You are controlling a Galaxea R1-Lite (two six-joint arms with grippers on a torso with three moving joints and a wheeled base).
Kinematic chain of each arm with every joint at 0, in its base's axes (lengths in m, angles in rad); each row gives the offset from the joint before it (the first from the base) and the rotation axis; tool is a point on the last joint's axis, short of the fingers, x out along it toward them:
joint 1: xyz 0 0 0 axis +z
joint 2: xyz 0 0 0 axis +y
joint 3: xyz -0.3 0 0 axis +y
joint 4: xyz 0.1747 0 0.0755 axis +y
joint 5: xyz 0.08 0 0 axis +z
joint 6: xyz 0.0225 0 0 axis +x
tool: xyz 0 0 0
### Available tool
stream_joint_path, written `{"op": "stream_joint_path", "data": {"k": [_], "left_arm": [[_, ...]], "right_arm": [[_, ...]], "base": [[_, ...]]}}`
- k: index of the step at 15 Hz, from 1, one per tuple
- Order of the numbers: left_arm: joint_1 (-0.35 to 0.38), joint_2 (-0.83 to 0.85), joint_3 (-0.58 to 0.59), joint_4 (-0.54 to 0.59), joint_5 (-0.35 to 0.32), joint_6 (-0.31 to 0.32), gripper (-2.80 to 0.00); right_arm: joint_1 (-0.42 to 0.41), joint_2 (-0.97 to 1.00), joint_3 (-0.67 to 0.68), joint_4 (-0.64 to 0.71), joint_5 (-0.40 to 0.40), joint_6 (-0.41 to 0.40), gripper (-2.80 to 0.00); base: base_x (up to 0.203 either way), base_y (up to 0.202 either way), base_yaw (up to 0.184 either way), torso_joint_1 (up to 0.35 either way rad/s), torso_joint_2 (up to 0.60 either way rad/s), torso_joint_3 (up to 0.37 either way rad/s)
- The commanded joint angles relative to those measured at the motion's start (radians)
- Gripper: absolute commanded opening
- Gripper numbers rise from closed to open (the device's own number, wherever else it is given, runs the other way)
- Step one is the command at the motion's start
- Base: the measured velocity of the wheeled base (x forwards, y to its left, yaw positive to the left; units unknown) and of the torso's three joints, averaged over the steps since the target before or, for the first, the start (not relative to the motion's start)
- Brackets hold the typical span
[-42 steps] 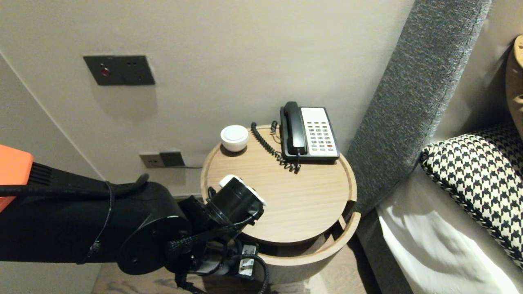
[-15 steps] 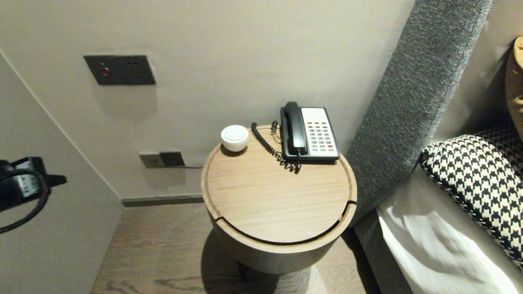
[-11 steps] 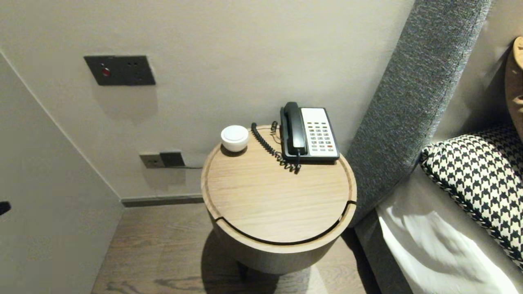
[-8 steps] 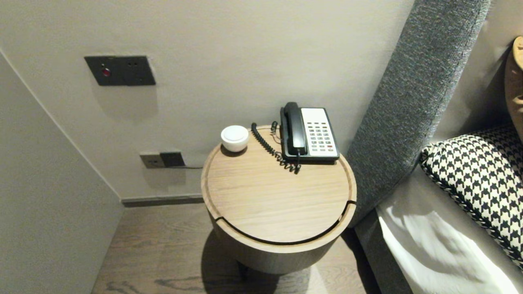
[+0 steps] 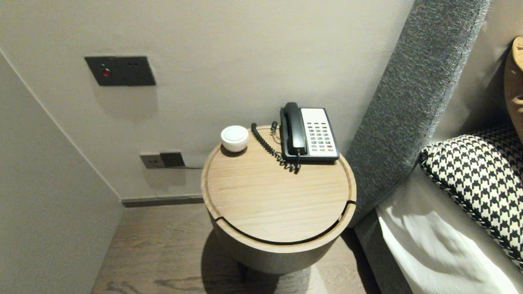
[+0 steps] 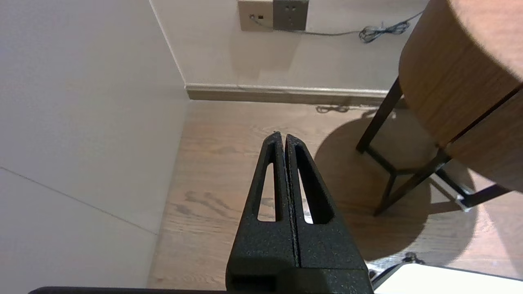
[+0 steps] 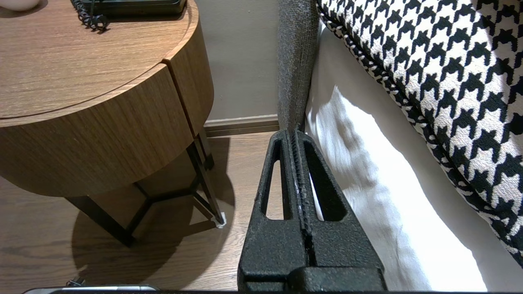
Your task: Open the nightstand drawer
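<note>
While left tool (image 6: 284, 137) hangs closed, nightstand (image 6: 447, 83) stands nearby.

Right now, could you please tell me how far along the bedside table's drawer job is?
Done: the drawer sits flush in the bedside table, seam closed. In hand: nothing; the left pincer hangs shut and empty over the floor, the right pincer shut beside the bed. Left: apparently nothing.

Before me, beige walls (image 5: 229, 49) meet in a corner above a wood-plank floor (image 5: 163, 245). A round wooden surface (image 5: 278, 204) stands against the wall, beside my right a grey headboard (image 5: 408, 90) and white-sheeted bed (image 5: 429, 245).
</note>
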Motion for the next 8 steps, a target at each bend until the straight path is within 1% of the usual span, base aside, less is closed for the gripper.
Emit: {"op": "stream_joint_path", "data": {"k": [1, 3, 4, 6, 8], "left_arm": [[-0.009, -0.014, 0.046, -0.012, 0.000, 0.003, -2.80], [-0.055, -0.041, 0.051, 0.005, 0.004, 0.004, -2.80], [-0.072, -0.093, 0.062, 0.029, 0.010, 0.014, -2.80], [-0.091, -0.156, 0.093, 0.044, 0.029, 0.028, -2.80], [-0.099, -0.196, 0.134, 0.038, 0.028, 0.037, -2.80]], "right_arm": [[0.000, 0.000, 0.040, -0.001, 0.000, -0.001, -2.80], [0.000, 0.000, 0.040, -0.001, 0.000, 0.000, -2.80], [0.000, 0.000, 0.040, -0.001, 0.000, 0.000, -2.80], [0.000, 0.000, 0.040, -0.001, 0.000, 0.000, -2.80], [0.000, 0.000, 0.040, -0.001, 0.000, 0.000, -2.80]], "base": [[0.000, 0.000, 0.000, 0.000, 0.00, 0.000], [0.000, 0.000, 0.000, 0.000, 0.00, 0.000], [0.000, 0.000, 0.000, 0.000, 0.00, 0.000], [0.000, 0.000, 0.000, 0.000, 0.00, 0.000], [0.000, 0.000, 0.000, 0.000, 0.00, 0.000]]}}
